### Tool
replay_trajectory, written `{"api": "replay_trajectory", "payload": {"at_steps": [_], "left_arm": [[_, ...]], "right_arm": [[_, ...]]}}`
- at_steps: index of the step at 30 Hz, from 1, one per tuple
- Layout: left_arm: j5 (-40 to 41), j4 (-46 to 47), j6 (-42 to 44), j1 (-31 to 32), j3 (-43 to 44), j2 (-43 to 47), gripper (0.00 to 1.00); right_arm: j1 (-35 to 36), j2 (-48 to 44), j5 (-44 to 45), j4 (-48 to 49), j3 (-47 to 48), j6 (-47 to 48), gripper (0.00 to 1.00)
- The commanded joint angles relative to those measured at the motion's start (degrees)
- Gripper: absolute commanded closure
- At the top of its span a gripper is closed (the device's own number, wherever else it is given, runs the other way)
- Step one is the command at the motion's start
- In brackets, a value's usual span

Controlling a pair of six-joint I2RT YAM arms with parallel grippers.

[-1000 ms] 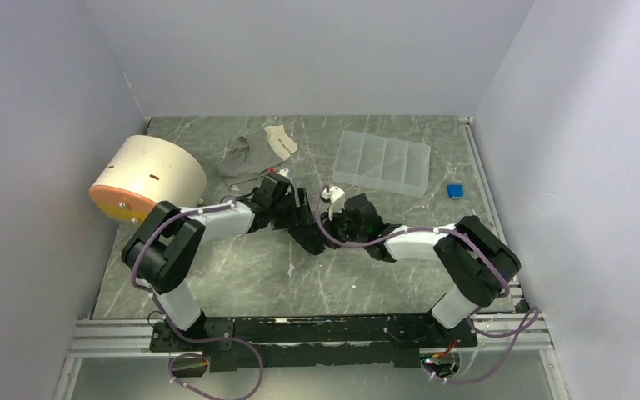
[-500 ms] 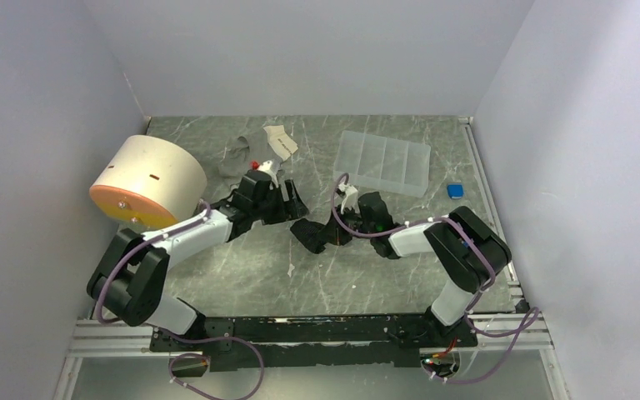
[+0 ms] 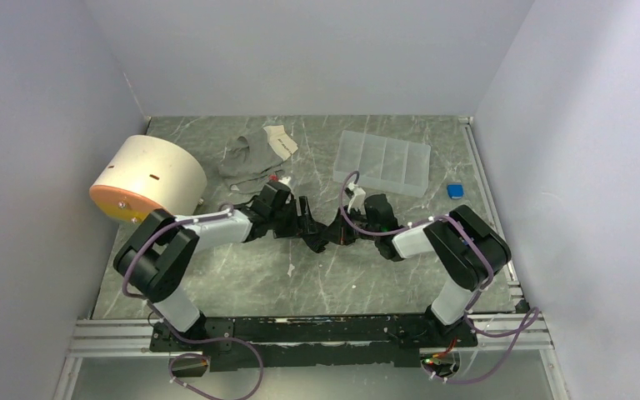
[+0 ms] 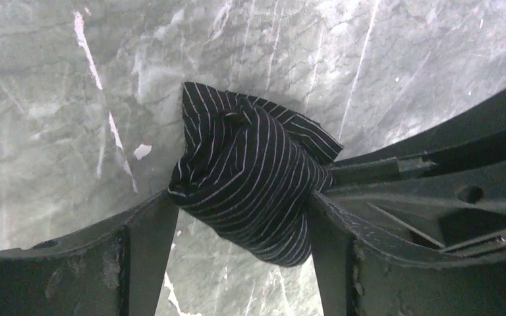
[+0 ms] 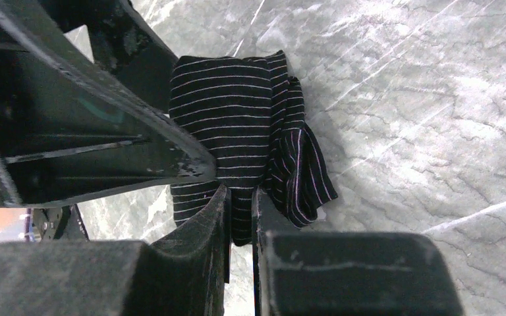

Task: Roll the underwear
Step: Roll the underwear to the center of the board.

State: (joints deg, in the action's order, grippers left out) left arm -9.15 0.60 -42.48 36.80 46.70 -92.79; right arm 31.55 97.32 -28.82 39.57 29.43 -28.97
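The underwear (image 3: pixel 317 237) is black with thin white stripes and lies bunched into a short roll on the marble table between both arms. My left gripper (image 3: pixel 303 220) is on its left side. In the left wrist view its two fingers are still apart at the sides of the roll (image 4: pixel 250 174), so the left gripper (image 4: pixel 240 205) is not yet shut on it. My right gripper (image 3: pixel 339 233) comes in from the right. In the right wrist view the right gripper (image 5: pixel 240 197) is nearly closed, pinching a fold of the underwear (image 5: pixel 227 125). A loose flap hangs to the right.
A cream cylinder with an orange face (image 3: pixel 146 179) lies at the left. A grey garment (image 3: pixel 248 157) with a white tag (image 3: pixel 281 140) lies behind the left arm. A clear divided tray (image 3: pixel 382 162) and a small blue object (image 3: pixel 455 191) are at the back right.
My left gripper had pulled back toward the grey garment half a second ago; it has now returned and is closing on the roll. My right gripper stays on the underwear and has shifted slightly.
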Motion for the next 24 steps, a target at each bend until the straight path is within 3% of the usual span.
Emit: {"api": "replay_trajectory", "payload": {"at_steps": [1,6,13,18,24], "left_arm": [[2.19,0.27,0.68,0.73,3.05,-2.46,0.26],[3.41,-0.42,0.90,1.33,4.28,-4.24,0.33],[4.52,-1.75,0.91,2.38,4.92,-5.20,0.36],[4.75,-2.23,0.56,2.41,4.89,-5.25,0.36],[4.75,-2.94,0.52,2.45,5.54,-5.57,0.37]], "right_arm": [[-0.57,0.82,2.22,-6.80,-1.51,1.69,0.92],[-0.53,-2.31,2.77,-12.58,0.48,5.13,0.81],[1.25,-11.08,7.91,-25.73,6.55,13.59,0.59],[7.49,-15.53,18.03,-30.59,9.11,18.53,0.54],[15.43,-15.71,28.52,-27.98,9.87,20.05,0.51]]}}
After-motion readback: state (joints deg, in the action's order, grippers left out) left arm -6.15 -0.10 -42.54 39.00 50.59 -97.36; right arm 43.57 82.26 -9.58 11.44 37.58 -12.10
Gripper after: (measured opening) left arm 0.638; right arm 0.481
